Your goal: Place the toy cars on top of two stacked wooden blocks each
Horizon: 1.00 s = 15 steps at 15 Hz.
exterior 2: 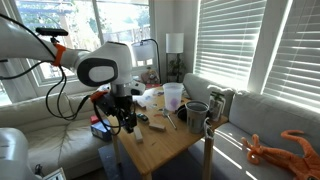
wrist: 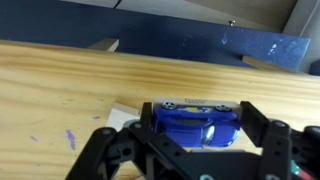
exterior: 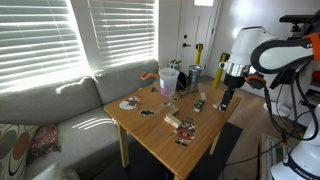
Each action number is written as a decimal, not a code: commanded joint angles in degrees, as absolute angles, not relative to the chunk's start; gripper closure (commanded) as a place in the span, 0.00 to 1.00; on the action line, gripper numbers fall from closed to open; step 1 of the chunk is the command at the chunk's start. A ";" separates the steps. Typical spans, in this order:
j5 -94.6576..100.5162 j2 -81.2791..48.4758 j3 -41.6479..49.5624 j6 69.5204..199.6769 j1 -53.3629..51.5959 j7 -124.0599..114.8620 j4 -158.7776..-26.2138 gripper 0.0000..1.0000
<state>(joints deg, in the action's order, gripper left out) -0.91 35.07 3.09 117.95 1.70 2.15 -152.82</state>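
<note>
Clasping blue toy car (wrist: 190, 125) end to end, gripper (wrist: 197, 115) sits low near table (wrist: 60, 90) edge, beside pale wooden block (wrist: 124, 113). Likely risks: car pivoting between pads; finger nudging block; wheels rolling car off after off-centre release.

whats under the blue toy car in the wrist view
The corner of a pale wooden block shows beneath the small blue toy car, on the light wooden table. The black fingers cover the car's underside, so contact is unclear.
</note>
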 commanded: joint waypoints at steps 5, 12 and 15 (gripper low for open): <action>-1.73 36.69 4.74 116.21 6.84 -4.49 -152.72 0.39; -1.12 34.54 4.78 118.02 8.16 -5.65 -152.12 0.39; -1.18 33.36 5.26 120.36 8.29 -5.00 -151.98 0.39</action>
